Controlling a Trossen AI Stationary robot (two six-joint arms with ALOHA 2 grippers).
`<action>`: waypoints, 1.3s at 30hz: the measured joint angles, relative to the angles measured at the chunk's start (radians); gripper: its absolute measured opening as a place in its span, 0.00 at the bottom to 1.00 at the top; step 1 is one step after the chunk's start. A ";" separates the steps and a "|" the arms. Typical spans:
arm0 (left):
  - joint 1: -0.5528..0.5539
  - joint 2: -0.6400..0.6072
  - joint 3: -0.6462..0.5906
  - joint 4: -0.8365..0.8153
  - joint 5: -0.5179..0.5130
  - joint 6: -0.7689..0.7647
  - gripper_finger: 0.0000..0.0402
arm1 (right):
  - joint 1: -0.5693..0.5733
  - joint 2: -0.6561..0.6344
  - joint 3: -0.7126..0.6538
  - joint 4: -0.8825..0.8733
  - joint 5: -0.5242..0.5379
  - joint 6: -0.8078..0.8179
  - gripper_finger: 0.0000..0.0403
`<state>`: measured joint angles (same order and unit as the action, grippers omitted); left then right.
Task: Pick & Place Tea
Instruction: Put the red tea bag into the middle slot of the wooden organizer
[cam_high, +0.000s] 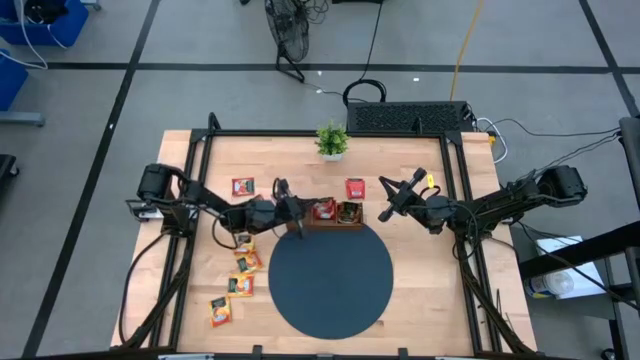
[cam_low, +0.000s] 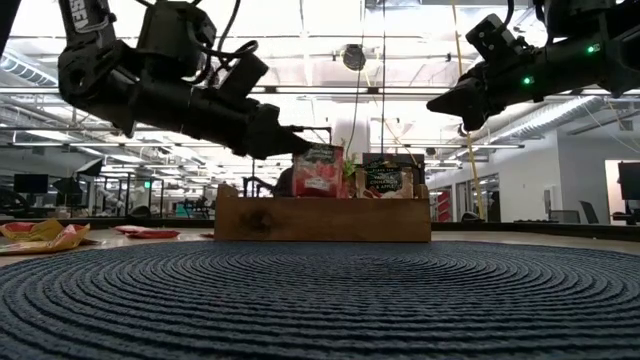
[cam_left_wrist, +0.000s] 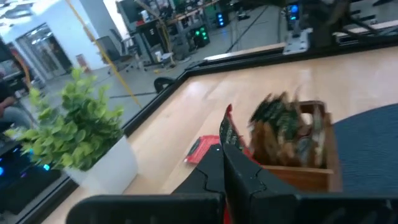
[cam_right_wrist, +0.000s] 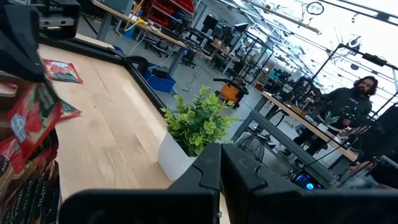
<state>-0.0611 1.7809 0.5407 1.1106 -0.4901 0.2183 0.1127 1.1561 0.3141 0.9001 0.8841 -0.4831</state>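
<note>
High view: loose tea sachets (cam_high: 240, 262) lie flat in a line along the desk (cam_high: 420, 270) left of the mat (cam_high: 331, 277). The left end effector (cam_high: 296, 208), pinched closed on a red sachet, hangs at the tray (cam_high: 335, 212).

Low view: two sachets stand upright in the tray. The right end effector (cam_low: 436, 104), closed, hovers clear above.

**A:** Where does everything sit on your counter (cam_high: 420, 290)?

**B:** You have the round mat (cam_high: 331, 277) in the middle, toward the near edge. The tray (cam_high: 335, 213) touches its far rim, with sachets standing in two compartments.

**A:** And the plant?

**B:** Your potted plant (cam_high: 332, 141) stands at the far edge, behind the tray. One sachet (cam_high: 355, 188) lies just right of the tray's far side, another (cam_high: 242, 186) well to its left.

**A:** The remaining tea?

**B:** You'll find a string of sachets (cam_high: 240, 284) left of the mat, running toward the near-left corner.
</note>
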 joint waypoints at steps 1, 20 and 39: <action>-0.004 0.000 0.001 0.003 0.000 0.006 0.00 | 0.000 0.000 0.000 0.000 0.000 0.000 0.00; 0.001 0.179 0.003 0.178 0.020 -0.003 0.00 | 0.000 0.000 0.000 0.001 0.000 0.009 0.00; 0.001 0.154 0.003 0.179 0.018 0.050 0.04 | 0.000 0.000 0.000 0.000 0.000 0.021 0.00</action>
<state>-0.0605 1.9350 0.5438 1.2900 -0.4720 0.2685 0.1129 1.1557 0.3141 0.9005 0.8837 -0.4620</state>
